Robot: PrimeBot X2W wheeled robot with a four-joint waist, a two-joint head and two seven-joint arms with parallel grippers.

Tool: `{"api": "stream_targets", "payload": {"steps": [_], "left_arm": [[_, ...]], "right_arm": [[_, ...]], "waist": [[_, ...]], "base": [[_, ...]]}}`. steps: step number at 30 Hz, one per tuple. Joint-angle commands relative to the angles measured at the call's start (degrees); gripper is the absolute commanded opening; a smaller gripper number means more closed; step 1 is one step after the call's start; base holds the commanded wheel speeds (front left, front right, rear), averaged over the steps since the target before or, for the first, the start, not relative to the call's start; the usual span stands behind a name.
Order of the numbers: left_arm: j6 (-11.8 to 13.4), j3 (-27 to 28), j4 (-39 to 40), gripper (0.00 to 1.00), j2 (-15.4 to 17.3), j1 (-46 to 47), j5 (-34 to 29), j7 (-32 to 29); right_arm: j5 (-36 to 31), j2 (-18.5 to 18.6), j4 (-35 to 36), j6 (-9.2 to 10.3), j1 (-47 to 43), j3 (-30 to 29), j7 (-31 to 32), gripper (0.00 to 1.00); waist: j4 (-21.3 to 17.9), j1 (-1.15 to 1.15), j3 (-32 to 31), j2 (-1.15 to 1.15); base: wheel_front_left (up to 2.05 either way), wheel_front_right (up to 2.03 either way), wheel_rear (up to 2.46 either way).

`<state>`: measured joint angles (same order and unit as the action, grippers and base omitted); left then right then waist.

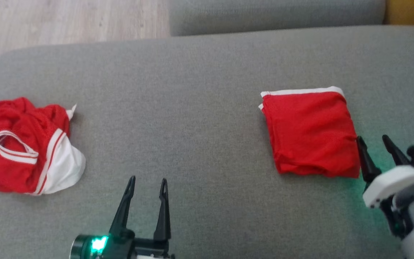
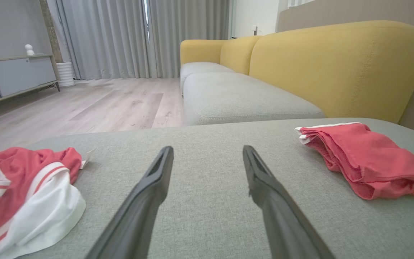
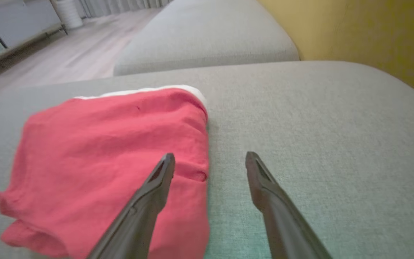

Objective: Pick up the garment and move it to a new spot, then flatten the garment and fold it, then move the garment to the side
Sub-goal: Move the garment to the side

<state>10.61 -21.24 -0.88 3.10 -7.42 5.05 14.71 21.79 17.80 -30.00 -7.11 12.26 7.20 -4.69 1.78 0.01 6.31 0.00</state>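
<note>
A folded red mesh garment (image 1: 311,133) lies, seemingly finished, beside the parted, empty jaws of the right gripper (image 1: 371,137), while a crumpled red-and-white garment (image 1: 23,144), well left of the parted jaws of the left gripper (image 1: 148,179), looks not yet handled.

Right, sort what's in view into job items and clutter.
Job: folded red fabric garment with white trim; crumpled red-and-white fabric garment; grey fabric sofa seat under them.
Lying about: yellow upholstered sofa backrest; grey pleated curtains; pale low cabinet.
</note>
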Motion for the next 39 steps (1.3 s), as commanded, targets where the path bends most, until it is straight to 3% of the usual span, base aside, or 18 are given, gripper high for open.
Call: {"api": "stream_targets", "payload": {"steps": [1,11,12,13,14,15,21,39], "left_arm": [[0.3,1.0,2.1,1.0,-0.2,2.8,-0.3,0.3],[1.2,-0.6,3.3,1.0,-0.2,6.2,0.4,0.3],[1.3,-0.8,3.2,1.0,-0.2,6.4,0.5,0.3],[1.3,-0.9,3.2,1.0,-0.2,6.6,0.5,0.3],[1.4,-0.9,3.1,1.0,-0.2,6.8,0.5,0.3],[1.6,-1.0,3.2,1.0,-0.2,6.9,0.5,0.3],[1.7,-0.6,6.3,1.0,-0.2,8.7,0.2,0.3],[-3.6,1.2,10.0,1.0,0.4,19.7,-3.8,0.3]], "right_arm": [[0.6,1.7,-0.1,-0.37,3.1,1.4,1.4,1.0],[7.2,1.2,-8.4,-0.37,11.7,5.3,7.6,1.0],[8.7,1.2,-8.6,-0.37,11.8,6.4,8.5,0.84],[10.5,1.3,-8.3,-0.37,11.9,7.5,9.2,0.6],[12.1,1.6,-8.1,-0.37,11.9,8.3,9.6,0.15],[13.6,2.0,-7.8,-0.37,12.0,9.1,9.9,0.0],[16.8,7.2,-5.9,-0.37,13.8,11.6,6.6,0.0],[13.3,25.0,-7.5,-0.37,27.7,10.8,0.9,0.0]], "waist": [[-0.1,-0.01,1.4,0.0],[0.6,-0.01,5.7,0.0],[0.6,-0.01,6.0,0.0],[0.6,-0.01,6.4,0.0],[0.5,-0.01,6.7,0.0],[0.3,-0.01,7.0,0.0],[-2.2,-0.01,10.3,0.0],[-11.7,-0.01,27.1,0.0]], "base": [[0.0,0.0,0.0],[0.0,0.0,0.0],[0.0,0.0,0.0],[0.0,0.0,0.0],[0.0,0.0,0.0],[0.0,0.0,0.0],[0.0,0.0,0.0],[0.0,0.0,0.0]]}}
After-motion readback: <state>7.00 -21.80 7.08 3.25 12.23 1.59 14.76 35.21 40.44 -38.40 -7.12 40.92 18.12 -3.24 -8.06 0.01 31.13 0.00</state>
